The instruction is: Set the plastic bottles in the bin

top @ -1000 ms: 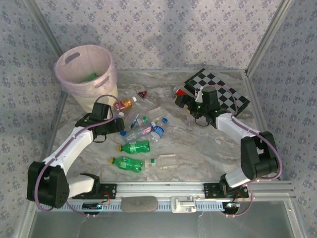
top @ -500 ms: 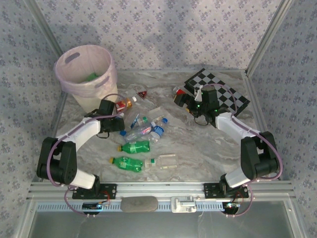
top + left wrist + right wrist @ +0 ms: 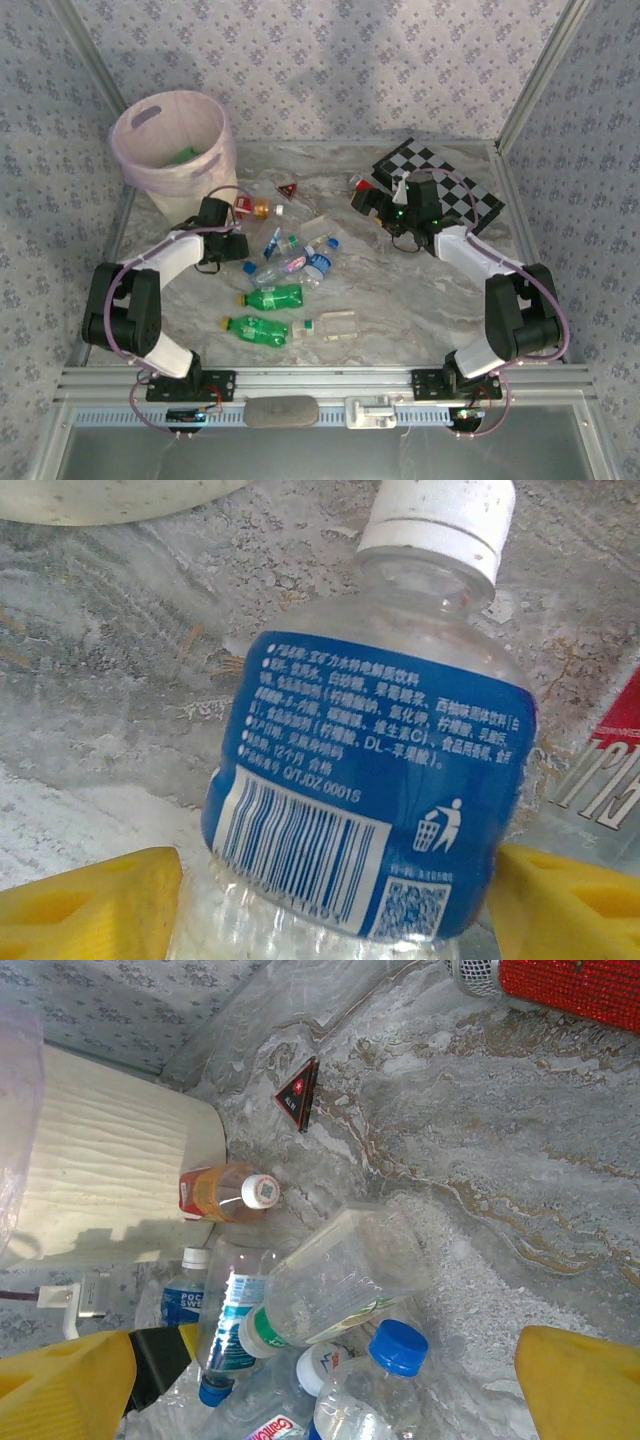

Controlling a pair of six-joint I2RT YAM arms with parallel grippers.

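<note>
Left wrist view: the blue-labelled bottle [image 3: 370,780] lies on the table [image 3: 100,680] near the bin [image 3: 90,495], flanked by the left gripper's [image 3: 335,900] part-open fingers [image 3: 90,900]. No grip is evident. The label band should be squeezed squarely before lifting.

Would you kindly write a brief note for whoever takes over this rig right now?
Left gripper: jaws either side of a blue-labelled clear bottle lying near the bin; grip uncertain.
Right gripper: open, empty, by the chessboard.
Done: something green lies in the bin.
To do: the bottle pile, two green bottles, the white-capped orange bottle.
</note>
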